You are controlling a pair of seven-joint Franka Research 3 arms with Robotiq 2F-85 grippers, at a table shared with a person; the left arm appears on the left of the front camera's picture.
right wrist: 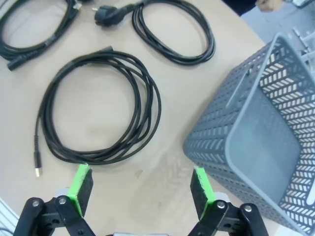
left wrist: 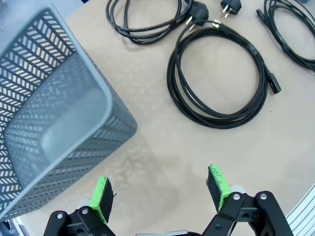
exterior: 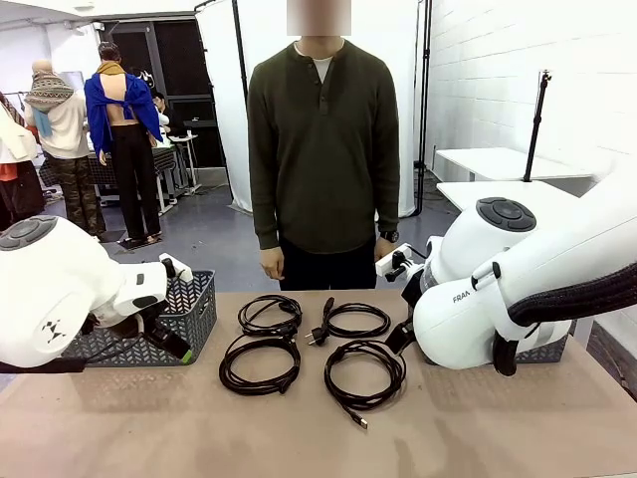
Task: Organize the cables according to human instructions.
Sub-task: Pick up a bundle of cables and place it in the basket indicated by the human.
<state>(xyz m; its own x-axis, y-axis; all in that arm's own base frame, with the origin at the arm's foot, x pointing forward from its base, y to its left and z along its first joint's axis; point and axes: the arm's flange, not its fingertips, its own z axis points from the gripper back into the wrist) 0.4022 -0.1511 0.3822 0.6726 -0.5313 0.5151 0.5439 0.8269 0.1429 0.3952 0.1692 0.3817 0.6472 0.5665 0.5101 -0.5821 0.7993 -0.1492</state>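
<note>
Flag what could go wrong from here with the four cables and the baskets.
The far-left cable and near-left cable nearly touch in the front view; lifting one may drag the other.
The near-right cable is a loose, untied coil with a free plug end; pinching one strand may unravel it over the basket rim.
The person stands with hands down, so picking now risks the wrong basket.

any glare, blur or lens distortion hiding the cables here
Front view: even light, no glare, cables sharp. Left wrist view: wide-angle lens bows the left basket, cables crisp. Right wrist view: same bowing on the right basket, faint shadow beside it.
</note>
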